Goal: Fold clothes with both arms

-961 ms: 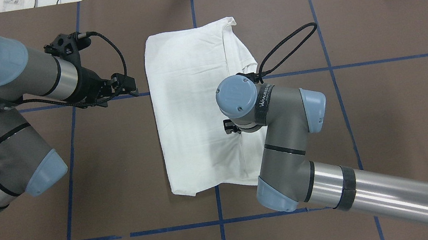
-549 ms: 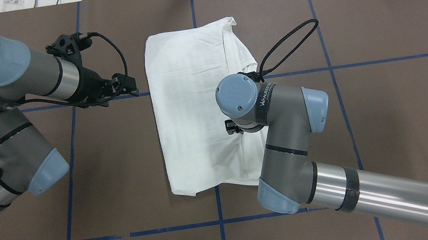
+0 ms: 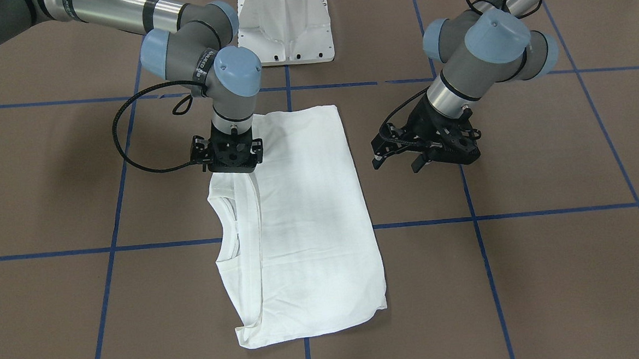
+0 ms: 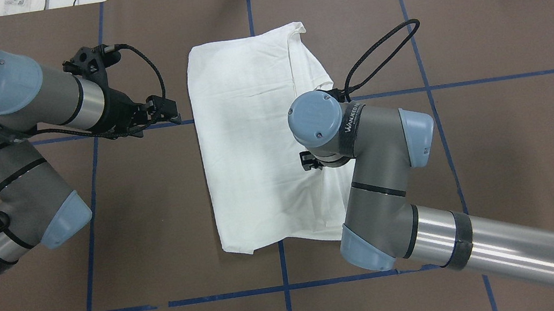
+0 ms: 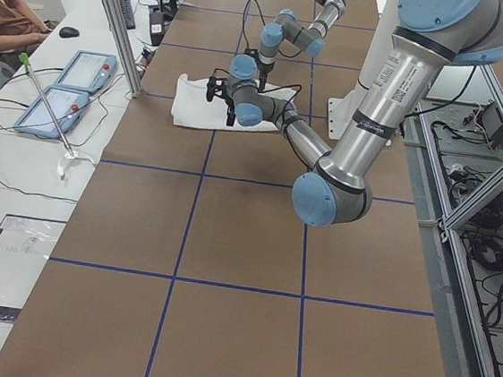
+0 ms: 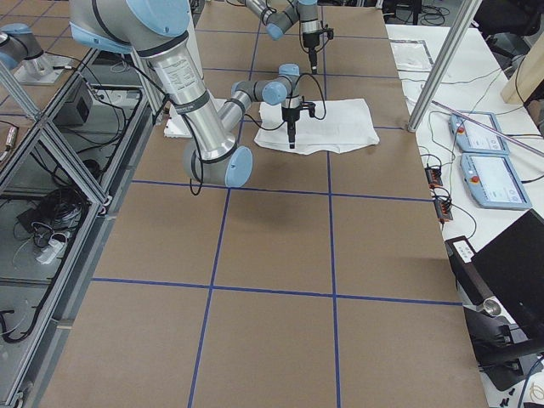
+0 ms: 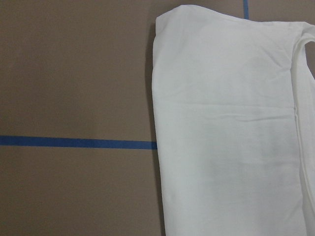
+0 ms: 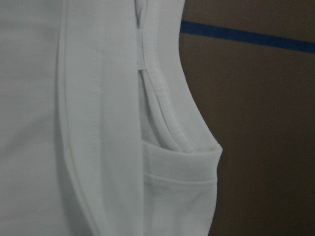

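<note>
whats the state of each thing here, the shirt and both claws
shirt: folded into a long rectangle, lying flat on the table, collar showing along one long edge
left claw: open, holding nothing, off the shirt's side above bare table
right claw: pointing straight down over the shirt's collar-side edge; open; whether it touches the cloth can't be told

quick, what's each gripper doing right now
Left gripper: open, empty, beside the shirt.
Right gripper: over the shirt, open.
</note>
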### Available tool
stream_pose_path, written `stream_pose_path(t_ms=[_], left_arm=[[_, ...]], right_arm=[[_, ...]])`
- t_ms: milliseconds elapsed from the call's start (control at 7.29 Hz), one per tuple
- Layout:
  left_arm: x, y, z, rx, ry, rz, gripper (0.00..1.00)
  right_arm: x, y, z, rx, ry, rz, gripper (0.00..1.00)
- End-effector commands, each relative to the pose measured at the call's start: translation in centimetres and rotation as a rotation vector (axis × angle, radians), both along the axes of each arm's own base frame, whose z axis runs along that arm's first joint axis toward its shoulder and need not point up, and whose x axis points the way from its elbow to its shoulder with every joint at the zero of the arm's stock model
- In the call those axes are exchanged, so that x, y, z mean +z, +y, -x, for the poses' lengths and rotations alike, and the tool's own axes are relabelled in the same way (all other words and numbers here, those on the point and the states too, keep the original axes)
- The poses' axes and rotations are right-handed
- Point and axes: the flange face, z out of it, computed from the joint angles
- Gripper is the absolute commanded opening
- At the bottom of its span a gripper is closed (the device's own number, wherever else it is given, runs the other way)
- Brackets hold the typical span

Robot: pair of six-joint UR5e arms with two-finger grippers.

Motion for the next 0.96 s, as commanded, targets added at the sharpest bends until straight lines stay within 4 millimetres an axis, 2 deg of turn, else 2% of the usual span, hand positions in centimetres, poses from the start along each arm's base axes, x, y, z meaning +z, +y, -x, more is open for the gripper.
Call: stream_pose_path(t_ms=[0,137,412,686,824], left_arm=[[0.1,-0.1,-0.1,-0.001,0.0,0.001,1.0],[0.1,-0.1,-0.2,-0.001,0.0,0.001,1.0],[0.1,0.1,-0.5,0.005,0.0,0.001,1.0],[0.0,0.1,-0.5,0.005,0.001,0.0,1.0],[-0.5,0.1,-0.7,0.004,0.006,0.004,1.0]], right_arm=[[2.0,-0.4,-2.3,-0.015,0.015,-0.013,1.0],[3.0,-0.6,-4.2,-0.029,0.021,-0.028,1.0],[5.3,0.4,-9.0,-0.066,0.024,-0.064,1.0],[3.3,0.3,-9.7,-0.062,-0.025,-0.071,1.0],[1.5,0.7,-10.6,-0.057,-0.071,-0.079,1.0]])
